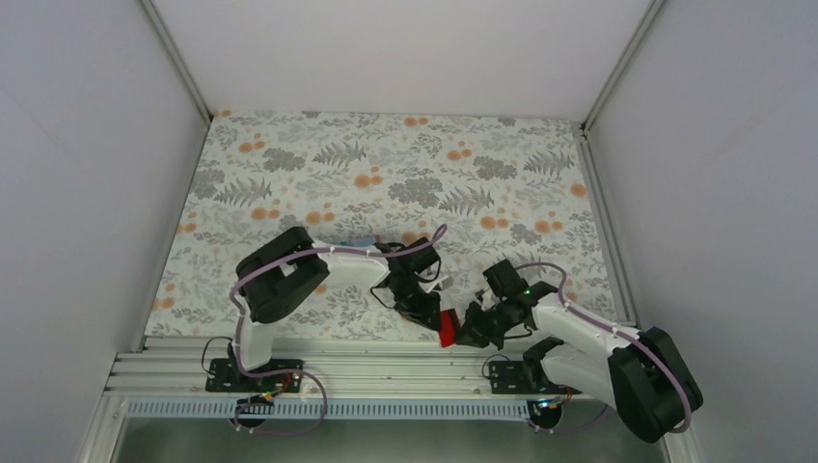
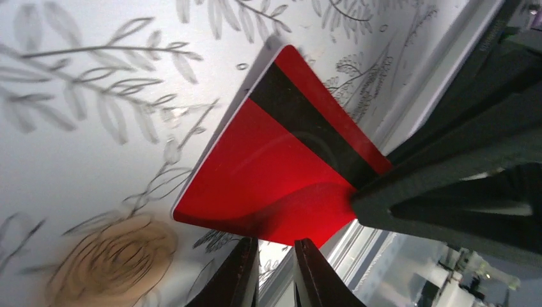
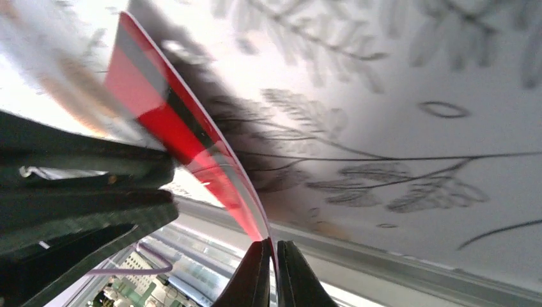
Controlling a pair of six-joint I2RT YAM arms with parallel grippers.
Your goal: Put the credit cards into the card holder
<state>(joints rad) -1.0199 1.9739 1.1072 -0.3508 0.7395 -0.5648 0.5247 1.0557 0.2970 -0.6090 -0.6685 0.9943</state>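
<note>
**Red card pinched by the right claw at the near edge**

At the near edge of the flowered table [image 1: 386, 164], just beyond the metal rail [image 1: 386, 371], the right gripper [image 3: 273, 268] is clamped tight on one edge of the red card [image 2: 275, 173]. In that arm's own camera the card runs edge-on out of the fingertips and bows slightly. The card is red with a black stripe. It hangs tilted above the table, a little right of the middle, and throws a shadow on the pattern.

Just to the left and slightly farther off, the left gripper [image 2: 276, 268] points at the same card. Its fingers stand a narrow slit apart, with the card's lower edge right at their tips. They do not grip it.
</note>
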